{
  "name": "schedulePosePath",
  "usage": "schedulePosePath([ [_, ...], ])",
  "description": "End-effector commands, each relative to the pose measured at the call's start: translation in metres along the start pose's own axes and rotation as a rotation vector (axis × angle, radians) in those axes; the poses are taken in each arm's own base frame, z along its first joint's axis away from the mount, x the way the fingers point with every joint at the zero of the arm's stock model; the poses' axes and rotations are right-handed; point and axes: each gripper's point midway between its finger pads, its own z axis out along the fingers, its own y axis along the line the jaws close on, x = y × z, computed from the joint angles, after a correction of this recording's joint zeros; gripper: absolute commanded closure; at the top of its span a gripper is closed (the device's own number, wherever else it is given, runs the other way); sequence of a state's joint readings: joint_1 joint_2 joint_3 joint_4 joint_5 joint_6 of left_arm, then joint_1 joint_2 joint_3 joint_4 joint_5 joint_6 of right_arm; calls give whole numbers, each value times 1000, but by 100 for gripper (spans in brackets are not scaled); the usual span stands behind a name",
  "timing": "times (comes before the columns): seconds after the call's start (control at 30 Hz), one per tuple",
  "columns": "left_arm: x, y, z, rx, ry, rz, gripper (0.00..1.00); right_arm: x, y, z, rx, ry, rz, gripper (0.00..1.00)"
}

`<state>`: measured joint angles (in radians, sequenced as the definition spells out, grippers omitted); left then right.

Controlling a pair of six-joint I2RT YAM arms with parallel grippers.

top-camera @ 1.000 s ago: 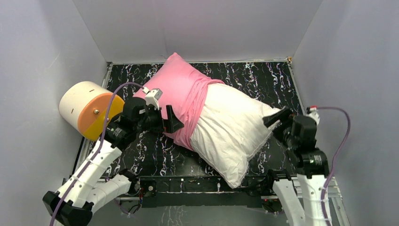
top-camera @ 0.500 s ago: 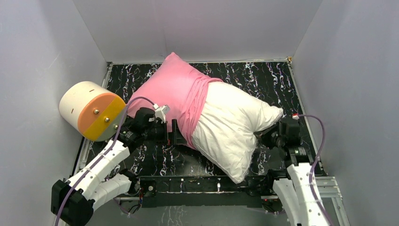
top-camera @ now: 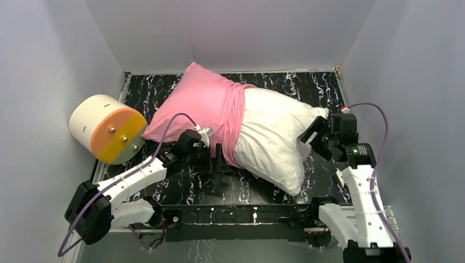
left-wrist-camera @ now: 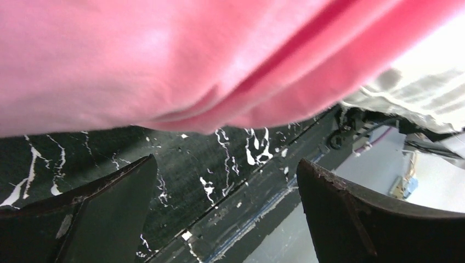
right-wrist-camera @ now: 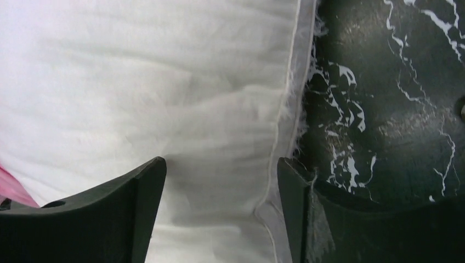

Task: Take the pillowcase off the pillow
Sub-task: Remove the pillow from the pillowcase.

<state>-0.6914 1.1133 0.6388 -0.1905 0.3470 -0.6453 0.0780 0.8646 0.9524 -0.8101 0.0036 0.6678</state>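
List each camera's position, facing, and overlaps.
Top external: above and behind the arms, looking down on the table; both arms show, left fingers and right fingers included.
Left wrist: low over the table, looking under the pillowcase bulge; left fingers at the bottom corners.
Right wrist: above the pillow, looking down on its seamed edge; right fingers at the bottom corners.
Shared: both wrist views catch white pillow and marbled table.

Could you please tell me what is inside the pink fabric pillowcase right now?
The plump white stuffed pillow is inside the pink fabric pillowcase. One end sticks out bare past the bunched opening; the end inside is hidden by the fabric.
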Motion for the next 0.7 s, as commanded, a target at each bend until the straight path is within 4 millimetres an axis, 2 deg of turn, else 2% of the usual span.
schedulePosePath([
  [0.0,-24,-3,2,-36,-92,26,2,43,-20,-40,15,83,41,12],
  [0.03,-25,-2,3,-36,-100,27,2,48,-26,-46,26,74,66,5],
  [0.07,-26,-2,3,-35,-108,29,2,55,-32,-51,28,62,94,2],
  [0.13,-28,-4,3,-22,-122,36,2,68,-36,-60,1,52,151,1],
  [0.2,-30,-9,4,-1,-125,42,2,90,-19,-66,-168,117,83,1],
  [0.27,-31,-13,6,26,-122,51,2,122,0,-69,-331,265,104,1],
  [0.37,-31,-15,9,35,-119,57,2,167,-2,-63,-403,480,171,1],
  [0.43,-30,-14,9,35,-118,55,2,175,-7,-54,-421,489,162,1],
  [0.5,-29,-13,10,37,-119,51,2,166,-10,-41,-399,418,160,1],
  [0.53,-28,-13,11,41,-118,50,2,156,-7,-33,-404,368,170,9],
  [0.57,-28,-14,11,45,-114,51,2,147,0,-28,-434,332,187,21],
  [0.63,-26,-15,12,51,-102,59,2,126,21,-25,-518,274,225,50],
  [0.67,-26,-14,11,47,-100,61,2,115,31,-26,-555,250,245,69],
])
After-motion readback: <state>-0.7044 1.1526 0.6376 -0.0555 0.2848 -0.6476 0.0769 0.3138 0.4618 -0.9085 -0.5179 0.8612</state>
